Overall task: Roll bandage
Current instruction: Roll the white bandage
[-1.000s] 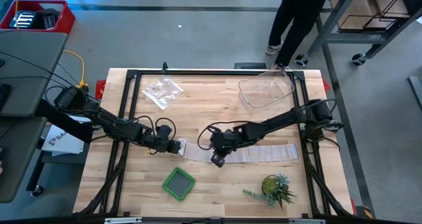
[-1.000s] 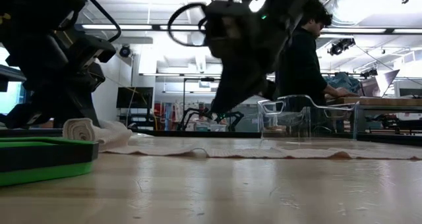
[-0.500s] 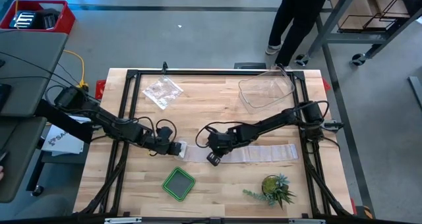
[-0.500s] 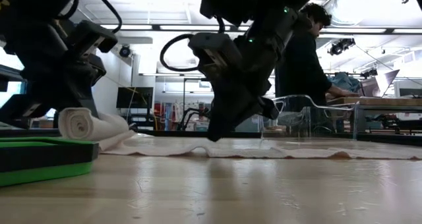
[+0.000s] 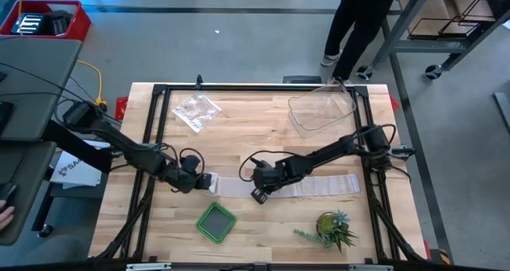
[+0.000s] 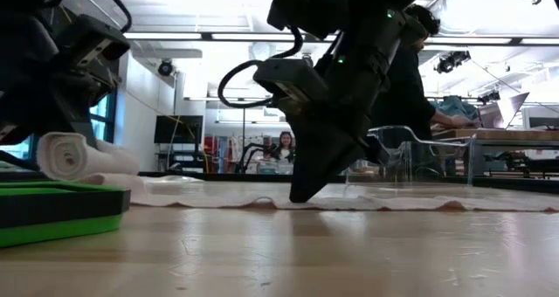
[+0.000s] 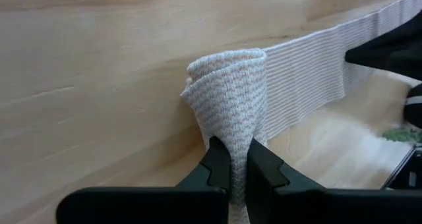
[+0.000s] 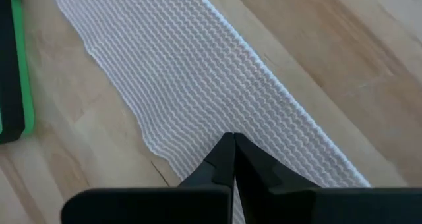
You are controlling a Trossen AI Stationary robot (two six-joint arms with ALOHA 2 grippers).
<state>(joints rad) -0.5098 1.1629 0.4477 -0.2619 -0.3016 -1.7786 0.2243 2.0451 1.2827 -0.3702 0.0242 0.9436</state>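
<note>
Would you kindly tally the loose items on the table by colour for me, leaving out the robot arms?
White: 1, the bandage, partly rolled.
Clear: 2, the plastic tub and the crinkly plastic bag.
Green: 2, the green square tray and the small artificial plant.
Total: 5.

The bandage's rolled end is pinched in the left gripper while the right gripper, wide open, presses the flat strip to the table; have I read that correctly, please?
Not quite: the right gripper is shut, not wide open. The right wrist view shows its fingers closed together, tips down on the flat strip of the bandage. The rest holds: the left gripper pinches the rolled end.
</note>
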